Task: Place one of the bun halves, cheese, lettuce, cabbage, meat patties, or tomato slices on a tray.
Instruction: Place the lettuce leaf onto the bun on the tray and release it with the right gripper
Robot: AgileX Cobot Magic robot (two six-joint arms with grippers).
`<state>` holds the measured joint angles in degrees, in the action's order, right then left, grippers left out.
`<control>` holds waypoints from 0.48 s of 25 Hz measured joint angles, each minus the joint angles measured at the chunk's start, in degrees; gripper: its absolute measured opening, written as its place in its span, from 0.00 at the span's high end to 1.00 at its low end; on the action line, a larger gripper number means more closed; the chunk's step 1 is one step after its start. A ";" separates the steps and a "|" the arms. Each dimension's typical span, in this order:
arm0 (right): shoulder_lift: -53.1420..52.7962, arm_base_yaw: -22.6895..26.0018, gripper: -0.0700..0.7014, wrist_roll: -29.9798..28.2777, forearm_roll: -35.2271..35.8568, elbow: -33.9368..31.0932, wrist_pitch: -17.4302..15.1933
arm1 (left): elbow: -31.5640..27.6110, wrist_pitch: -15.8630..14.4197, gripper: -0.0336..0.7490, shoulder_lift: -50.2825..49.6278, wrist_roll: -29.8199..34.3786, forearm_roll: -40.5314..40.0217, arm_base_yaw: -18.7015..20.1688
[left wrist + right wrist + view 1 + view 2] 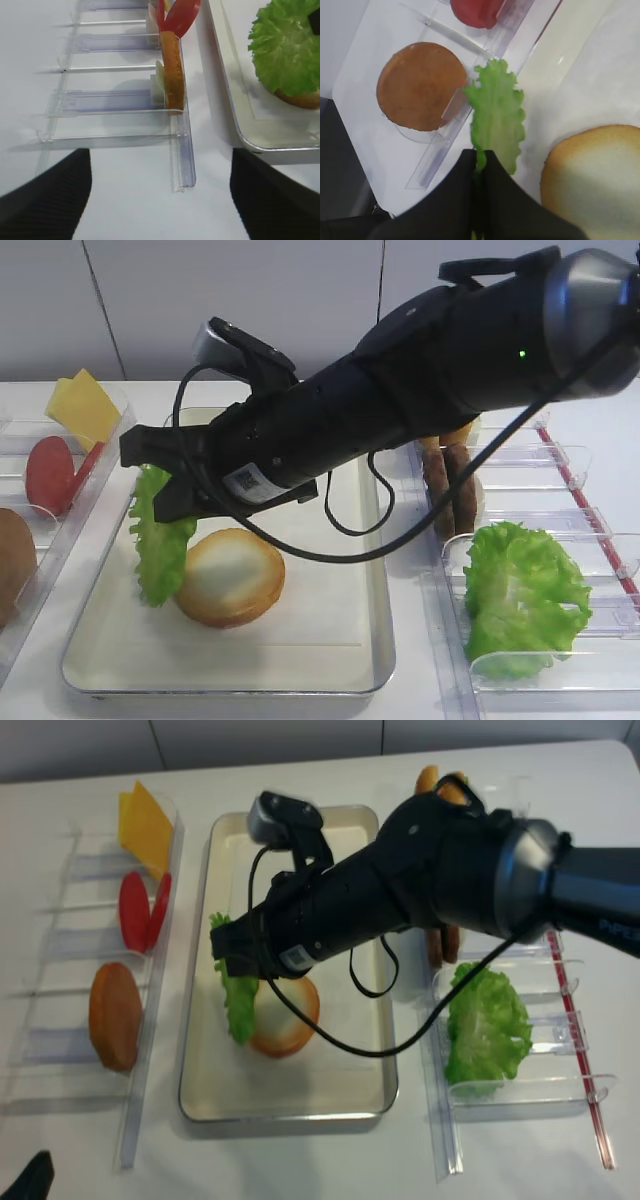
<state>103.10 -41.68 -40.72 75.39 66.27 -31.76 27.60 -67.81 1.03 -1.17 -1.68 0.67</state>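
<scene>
On the far left I see a clear plastic rack [60, 1020] with food standing in its slots. At the back is the yellow cheese [82, 406]. Next come the red tomato slices [52, 474]. At the front stands a brown bun half [114, 1016].

My left gripper [160, 192] hangs over the table by this rack. Its two black fingers [47, 200] sit far apart with nothing between them.

In the middle is the cream tray [340, 650]. My right arm reaches across it to its left side. My right gripper [480, 160] has its jaws squeezed tight on the lettuce [160, 540]. It pinches the leaf by its top edge, so the leaf hangs down on its side over the left part of the tray. I cannot tell if the bottom of the leaf touches the tray. Just beside the leaf, another bun half [230, 577] lies flat on the tray with its pale side up.

On the right is another clear rack [590, 530]. It holds the dark meat patties [450, 490], standing on edge, and a big heap of green leaves [522, 595] in front of them.
</scene>
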 joint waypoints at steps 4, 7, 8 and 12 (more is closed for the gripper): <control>0.23 -0.05 0.84 0.73 -0.11 0.00 0.83 | 0.00 0.00 0.25 0.00 0.00 0.00 0.00; 0.75 -0.05 0.84 1.53 -0.11 0.04 1.01 | 0.00 0.00 0.25 0.00 0.00 0.00 0.00; 1.17 -0.05 0.84 2.12 -0.11 0.13 1.01 | 0.00 0.00 0.25 0.00 0.00 0.00 0.00; 3.17 -0.15 0.84 4.48 -0.11 0.13 1.01 | 0.00 0.00 0.25 0.00 0.00 0.00 0.00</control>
<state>106.27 -41.83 -36.24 75.28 66.40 -30.75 27.60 -67.81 1.03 -1.17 -1.68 0.67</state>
